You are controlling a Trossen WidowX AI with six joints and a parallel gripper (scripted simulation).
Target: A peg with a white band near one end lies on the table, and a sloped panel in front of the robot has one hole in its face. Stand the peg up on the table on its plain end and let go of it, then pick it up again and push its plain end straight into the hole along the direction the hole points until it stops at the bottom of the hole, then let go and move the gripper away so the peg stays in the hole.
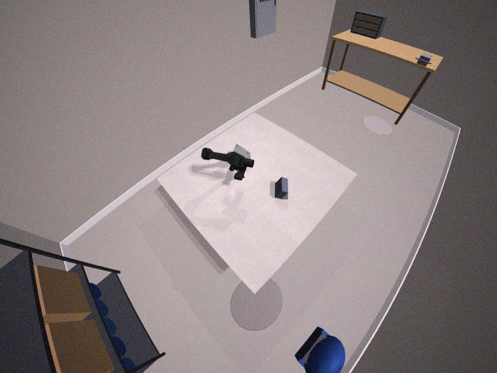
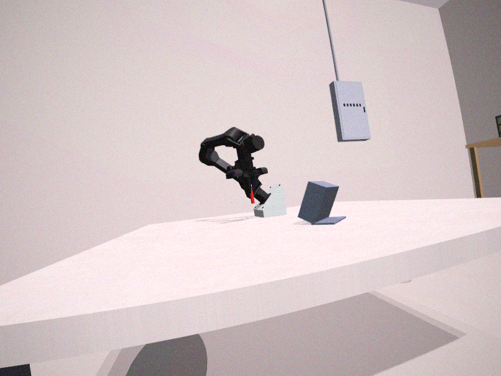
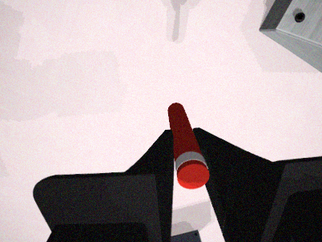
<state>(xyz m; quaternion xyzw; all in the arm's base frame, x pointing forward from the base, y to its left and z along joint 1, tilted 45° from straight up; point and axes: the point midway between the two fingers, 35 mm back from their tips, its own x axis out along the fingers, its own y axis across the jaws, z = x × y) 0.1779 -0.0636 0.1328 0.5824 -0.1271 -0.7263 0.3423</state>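
The red peg (image 2: 252, 196) (image 3: 185, 138) is held roughly upright above the table (image 2: 202, 263). Its banded end is up, with the pale band close to the camera in the wrist view, and its plain end points down. My gripper (image 2: 251, 186) (image 3: 182, 135) is shut on the peg. The plain end sticks out below the fingertips and does not touch the table. The pale sloped panel (image 1: 243, 149) (image 2: 276, 205) (image 3: 308, 30) stands close by, at the upper right in the wrist view. A small dark round spot shows near its corner; I cannot make out the peg's hole.
A dark blue-grey tilted block (image 1: 282, 188) (image 2: 317, 201) with a flat foot stands on the table, to the right of the arm in the exterior view. The wall is behind the arm. A workbench (image 1: 385, 46), a shelf rack and a blue chair stand off the table.
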